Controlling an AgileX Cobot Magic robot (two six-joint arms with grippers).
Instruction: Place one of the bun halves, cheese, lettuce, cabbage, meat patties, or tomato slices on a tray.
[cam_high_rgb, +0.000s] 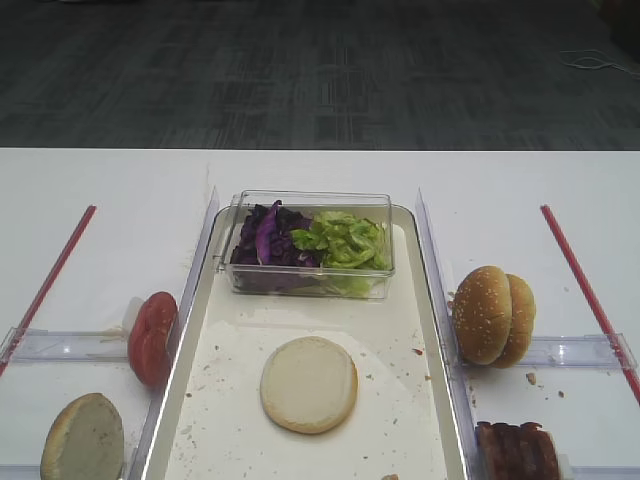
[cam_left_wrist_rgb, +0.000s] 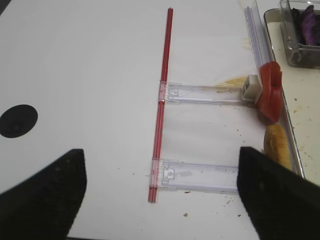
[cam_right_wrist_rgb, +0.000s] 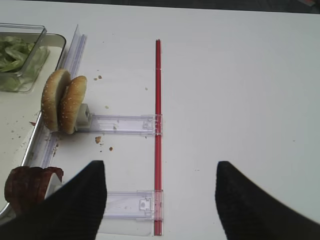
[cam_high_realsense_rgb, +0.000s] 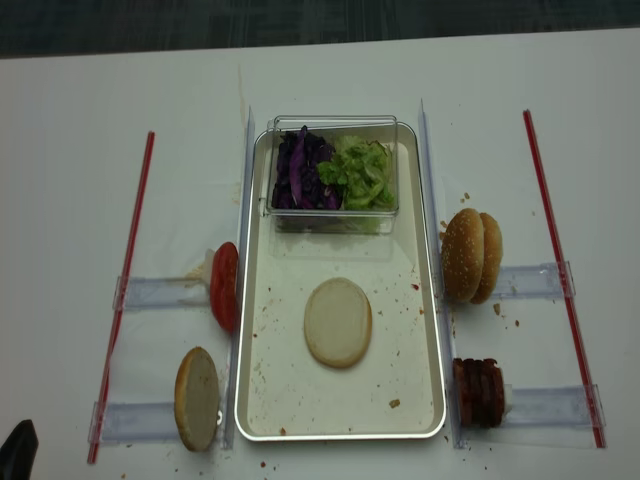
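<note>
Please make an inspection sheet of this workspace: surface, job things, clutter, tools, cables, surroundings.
Surface: white table, crumbs near the racks.
Job's things: one bun half flat on the tray; another bun half and tomato slices on edge left of it; sesame bun halves and meat patties on its right; cabbage and lettuce in the clear box.
Clutter: red strips.
Tools: left tool open, empty; right tool open, empty.
Cables: cable on the floor.
Surroundings: dark carpet.
</note>
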